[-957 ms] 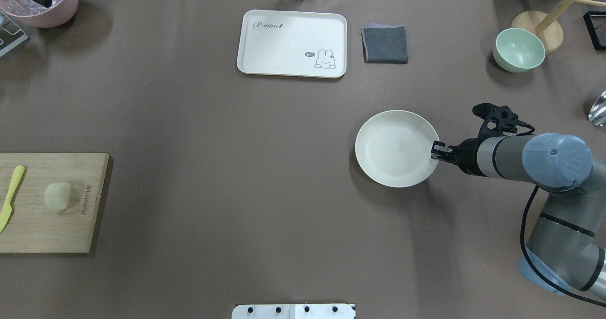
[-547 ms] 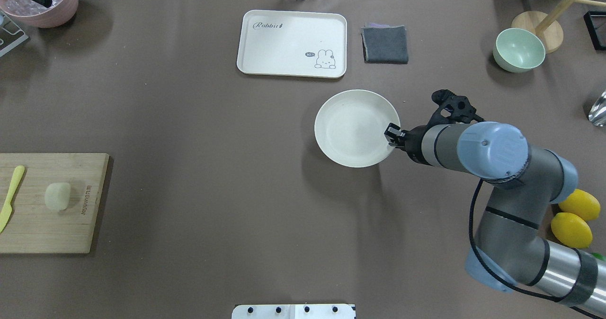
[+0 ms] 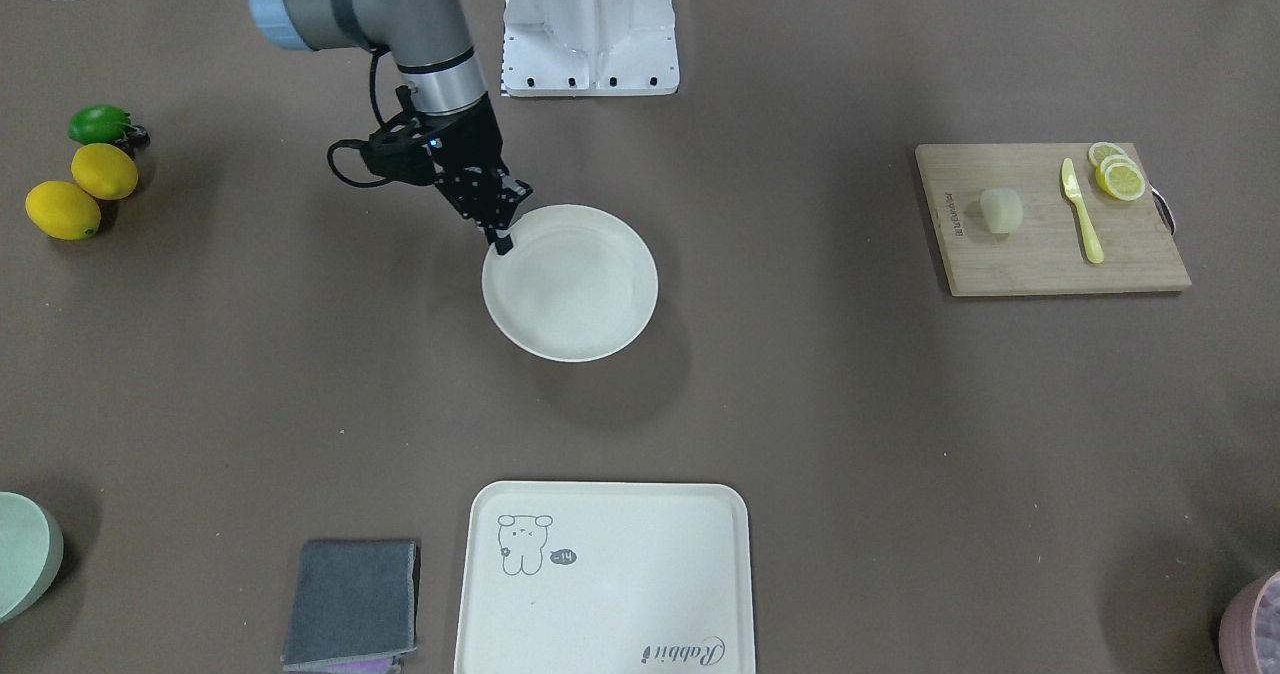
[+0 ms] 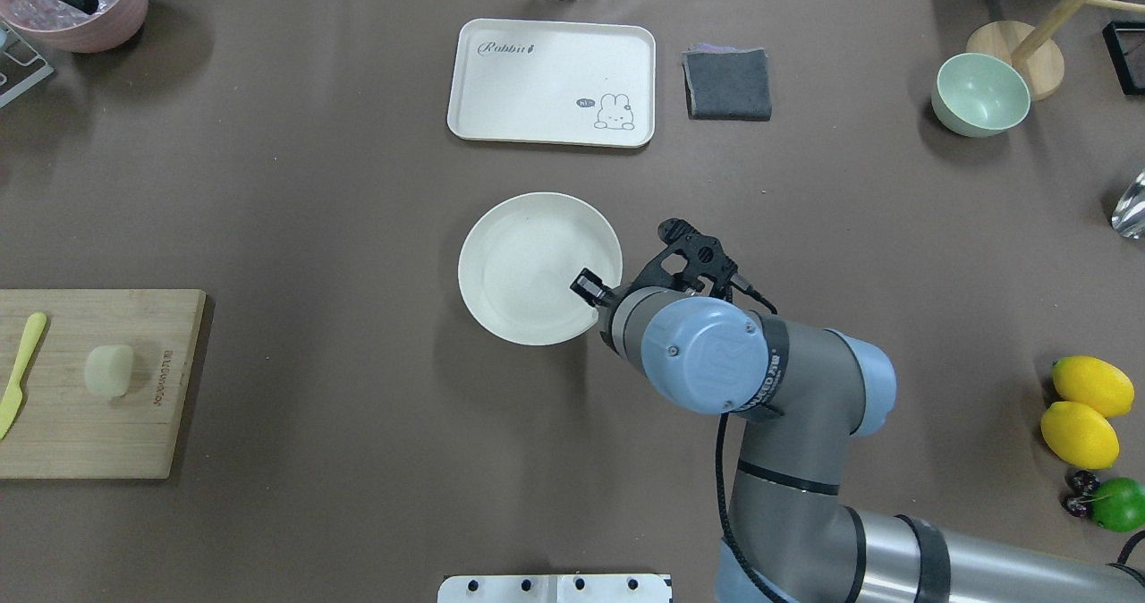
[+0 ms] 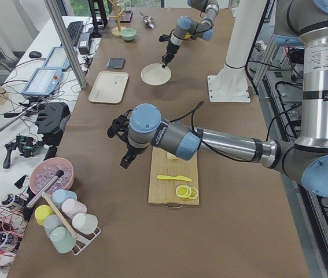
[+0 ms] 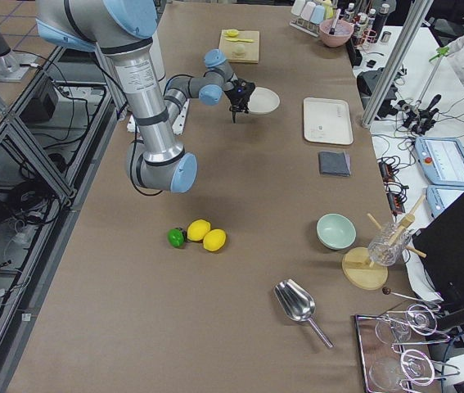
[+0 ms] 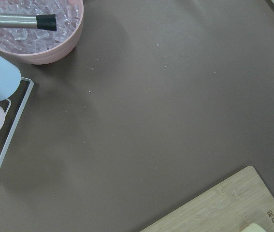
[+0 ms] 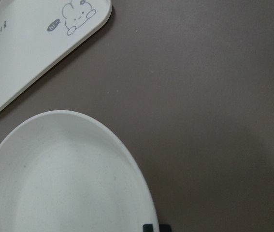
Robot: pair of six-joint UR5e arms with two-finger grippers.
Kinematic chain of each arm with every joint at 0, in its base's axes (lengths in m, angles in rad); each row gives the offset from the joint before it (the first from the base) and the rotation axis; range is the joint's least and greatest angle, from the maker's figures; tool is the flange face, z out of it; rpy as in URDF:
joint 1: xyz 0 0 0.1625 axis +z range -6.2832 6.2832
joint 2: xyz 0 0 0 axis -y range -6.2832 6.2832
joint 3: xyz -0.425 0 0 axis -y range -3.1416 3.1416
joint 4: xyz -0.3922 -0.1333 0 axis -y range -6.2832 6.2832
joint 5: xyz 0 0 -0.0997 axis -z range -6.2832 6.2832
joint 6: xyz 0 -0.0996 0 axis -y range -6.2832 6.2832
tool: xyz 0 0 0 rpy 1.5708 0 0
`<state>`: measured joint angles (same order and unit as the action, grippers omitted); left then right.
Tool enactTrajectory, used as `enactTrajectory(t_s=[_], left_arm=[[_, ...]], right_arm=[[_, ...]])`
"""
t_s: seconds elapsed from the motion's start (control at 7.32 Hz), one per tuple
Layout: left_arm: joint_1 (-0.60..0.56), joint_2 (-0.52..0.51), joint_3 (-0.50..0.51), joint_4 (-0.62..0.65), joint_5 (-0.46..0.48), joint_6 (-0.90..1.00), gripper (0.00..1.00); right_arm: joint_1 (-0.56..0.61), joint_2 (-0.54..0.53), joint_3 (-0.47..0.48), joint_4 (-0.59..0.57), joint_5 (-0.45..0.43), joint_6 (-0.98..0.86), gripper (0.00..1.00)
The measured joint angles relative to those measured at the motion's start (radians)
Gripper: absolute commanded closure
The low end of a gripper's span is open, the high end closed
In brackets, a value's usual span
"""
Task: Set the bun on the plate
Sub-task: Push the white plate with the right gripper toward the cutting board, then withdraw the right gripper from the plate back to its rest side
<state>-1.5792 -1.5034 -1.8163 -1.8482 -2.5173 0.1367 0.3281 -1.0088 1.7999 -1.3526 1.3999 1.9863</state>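
Note:
The bun (image 4: 109, 370) (image 3: 1001, 210) lies on a wooden cutting board (image 4: 134, 442) at the table's left edge. Near the table's middle, the round cream plate (image 4: 523, 254) (image 3: 575, 289) (image 8: 64, 179) is held at its right rim, with my right gripper (image 4: 586, 285) (image 3: 500, 244) shut on it. A shadow lies under the plate; I cannot tell whether it touches the table. My left gripper (image 5: 126, 162) hangs over the table beside the board, far from the plate, and shows only in the exterior left view, so I cannot tell its state.
A cream tray (image 4: 551, 82), a grey cloth (image 4: 727, 84) and a green bowl (image 4: 979, 95) sit along the far edge. Two lemons (image 4: 1082, 411) and a lime lie at the right. A yellow knife (image 4: 20, 372) shares the board. A pink ice bowl (image 4: 76, 4) stands far left.
My right gripper has moved the plate leftward, from the table's right side to near its middle. The bun and the board have not moved.

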Motion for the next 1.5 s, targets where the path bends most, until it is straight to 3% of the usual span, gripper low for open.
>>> enactTrajectory(t_s=[0.41,0.55,0.68,1.09,1.23,1.5], left_arm=[[0.001,-0.001,0.0,0.001,0.0,0.0,0.02],[0.001,-0.003,0.0,0.001,0.0,-0.006,0.02],[0.001,-0.004,0.0,0.0,0.0,-0.016,0.02],[0.004,-0.007,-0.001,0.001,-0.005,-0.031,0.02],[0.012,-0.007,-0.004,-0.004,-0.03,-0.066,0.02],[0.077,0.003,-0.027,-0.103,-0.09,-0.308,0.02]], right_arm=[[-0.053,0.081,-0.137,0.016,-0.075,0.071,1.0],[-0.057,0.083,-0.156,0.037,-0.085,0.073,0.32],[-0.058,0.082,-0.167,0.051,-0.09,0.065,0.0],[-0.017,0.059,-0.134,0.039,-0.06,-0.062,0.0],[0.03,0.034,-0.072,-0.007,0.005,-0.121,0.0],[0.173,-0.008,0.064,-0.153,0.195,-0.27,0.0]])
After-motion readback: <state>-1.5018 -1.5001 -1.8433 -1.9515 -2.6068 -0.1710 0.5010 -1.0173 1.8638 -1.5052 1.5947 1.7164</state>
